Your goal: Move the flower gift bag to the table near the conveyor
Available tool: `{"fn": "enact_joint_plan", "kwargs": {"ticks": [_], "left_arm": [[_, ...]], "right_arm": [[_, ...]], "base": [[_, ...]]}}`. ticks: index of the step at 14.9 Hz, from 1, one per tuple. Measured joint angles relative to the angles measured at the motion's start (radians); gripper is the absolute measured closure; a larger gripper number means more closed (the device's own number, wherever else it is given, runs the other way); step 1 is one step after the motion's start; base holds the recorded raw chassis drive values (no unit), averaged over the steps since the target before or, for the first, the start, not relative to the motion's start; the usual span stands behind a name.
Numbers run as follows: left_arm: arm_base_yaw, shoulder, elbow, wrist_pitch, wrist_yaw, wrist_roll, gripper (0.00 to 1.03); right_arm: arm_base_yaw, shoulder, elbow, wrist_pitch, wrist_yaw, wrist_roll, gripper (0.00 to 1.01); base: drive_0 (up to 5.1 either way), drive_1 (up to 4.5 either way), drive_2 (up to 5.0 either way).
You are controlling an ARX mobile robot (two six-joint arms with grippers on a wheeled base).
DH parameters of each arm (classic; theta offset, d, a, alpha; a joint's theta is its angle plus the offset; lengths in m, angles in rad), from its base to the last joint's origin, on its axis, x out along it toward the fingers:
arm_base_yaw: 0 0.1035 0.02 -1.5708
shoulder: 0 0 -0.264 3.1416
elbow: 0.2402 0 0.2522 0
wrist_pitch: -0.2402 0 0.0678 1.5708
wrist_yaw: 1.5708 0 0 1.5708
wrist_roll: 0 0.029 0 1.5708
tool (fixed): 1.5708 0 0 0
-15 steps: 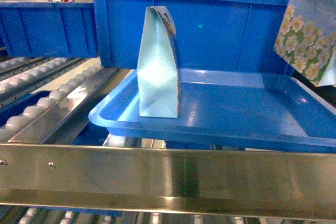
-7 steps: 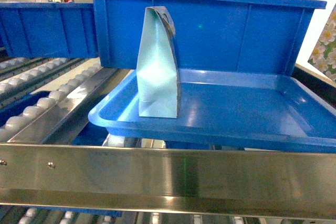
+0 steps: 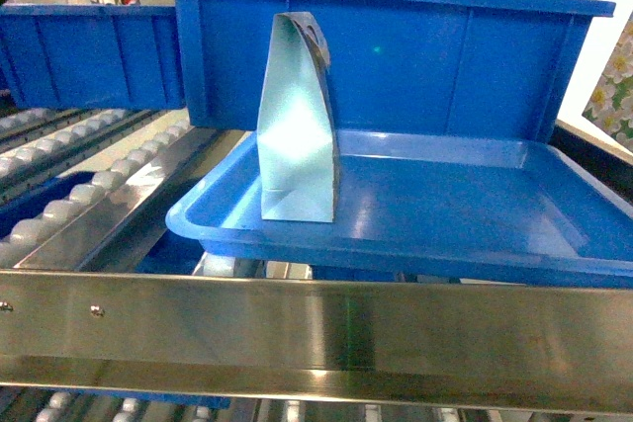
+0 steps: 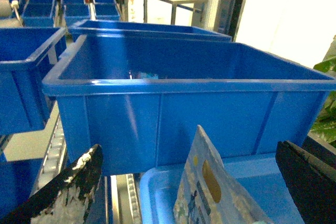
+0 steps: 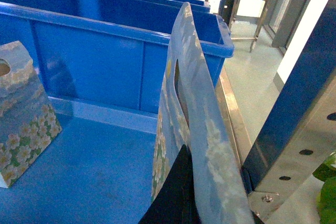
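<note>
Warehouse/logistics | roller conveyor point(image 3: 69, 195) | rows of blue bins point(image 3: 386, 56) | steel frame point(image 3: 316, 328)

1. The flower gift bag point(image 3: 613, 96) is cut off by the head view's right edge; only a sliver shows.
2. In the right wrist view its base runs off the bottom edge.
3. The second bag point(image 4: 212, 192) is cropped at the left wrist view's bottom.

No text, label, brand or number can be read on the bags point(image 3: 297, 126), bins point(image 4: 189, 108) or steel rail point(image 3: 316, 328).
</note>
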Motion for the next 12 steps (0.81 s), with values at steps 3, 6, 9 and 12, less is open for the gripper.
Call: {"fn": "enact_joint_plan", "kwargs": {"ticks": [3, 6, 9, 12], "left_arm": [[-0.073, 0.121, 0.162, -0.111, -0.127, -0.003, 0.05], [-0.14, 0.202, 0.251, -0.197, -0.183, 0.005, 0.05], [-0.162, 0.255, 0.253, -0.222, -0.291, -0.004, 0.05], [-0.163, 0.266, 0.244, -0.226, -0.341, -0.005, 0.05]], "right_arm": [[0.0, 0.0, 0.0, 0.0, 0.0, 0.0, 0.99], [0.0, 0.0, 0.0, 0.0, 0.0, 0.0, 0.99], [0.0, 0.0, 0.0, 0.0, 0.0, 0.0, 0.99], [0.0, 0.0, 0.0, 0.0, 0.0, 0.0, 0.99]], "base": [[0.0, 0.0, 0.0], [0.0, 0.0, 0.0], [0.0, 0.0, 0.0], [0.0, 0.0, 0.0]]}}
